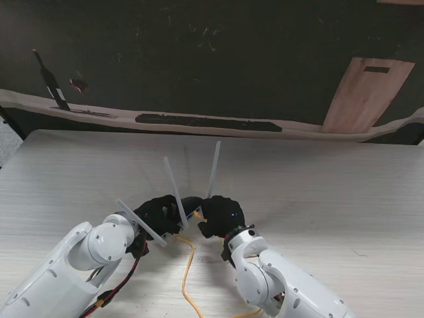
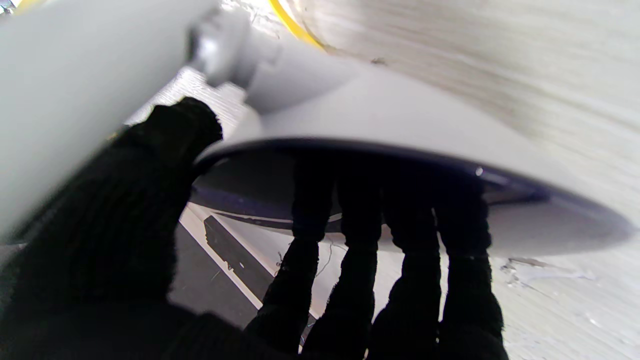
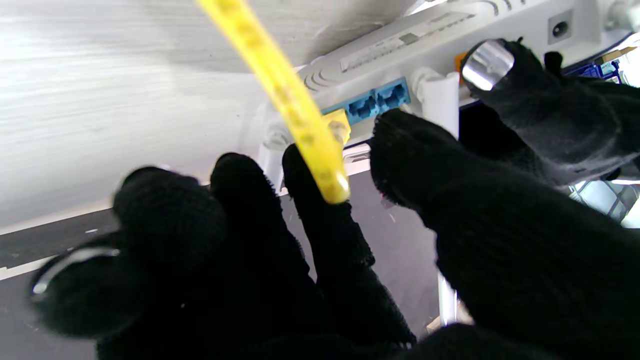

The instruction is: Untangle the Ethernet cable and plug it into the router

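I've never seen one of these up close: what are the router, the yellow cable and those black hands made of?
Router: looks like hard white plastic, smooth and matte, with moulded blue ports. Cable: probably a rubbery yellow jacket, since it curves loosely across the table. Left hand and right hand: covered in black knitted fabric, fuzzy at the edges; one fingertip shows shiny metal.
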